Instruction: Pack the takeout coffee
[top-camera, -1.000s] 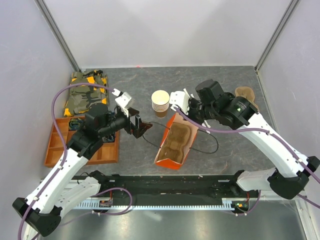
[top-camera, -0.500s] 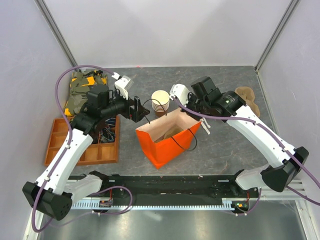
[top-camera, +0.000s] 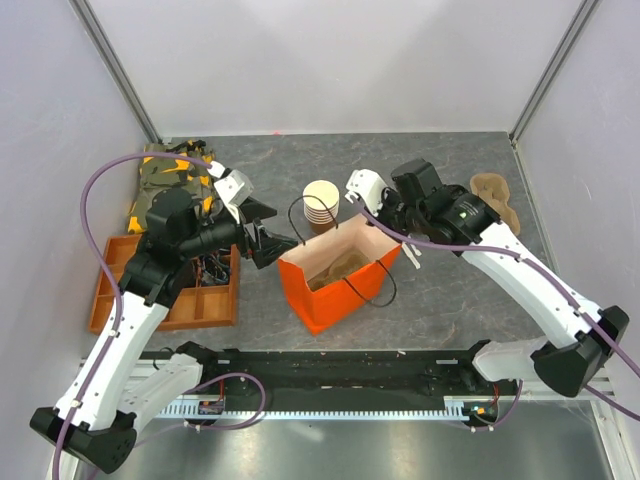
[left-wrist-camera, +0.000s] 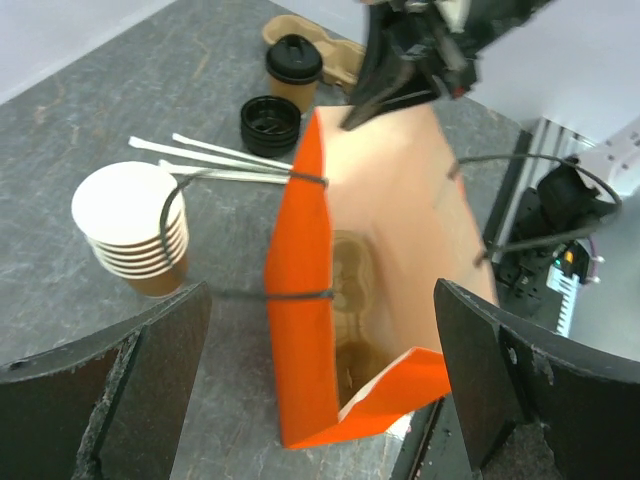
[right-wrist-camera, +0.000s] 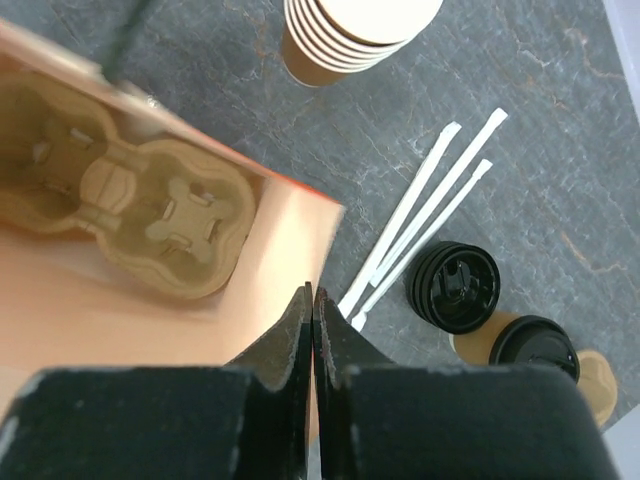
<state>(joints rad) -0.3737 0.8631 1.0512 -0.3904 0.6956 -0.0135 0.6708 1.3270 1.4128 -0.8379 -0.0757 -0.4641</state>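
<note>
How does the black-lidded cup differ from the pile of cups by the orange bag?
The lidded coffee cup is single and capped in black; the stack of cups is several nested, open-topped. The stack stands beside the orange bag; the lidded coffee cup stands beyond the straws. Both are tan paper, upright, outside the bag.

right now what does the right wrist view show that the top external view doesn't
Only the right wrist view: the takeout coffee with its black lid on, and a small stack of loose black lids next to it; from above the right arm hides both. Only the top external view: both whole arms, the open left gripper, the orange compartment tray and an olive and yellow bundle behind it. Both: the right gripper shut on the rim of the orange bag, the pulp cup carrier inside it, and the stack of lidless cups.
</note>
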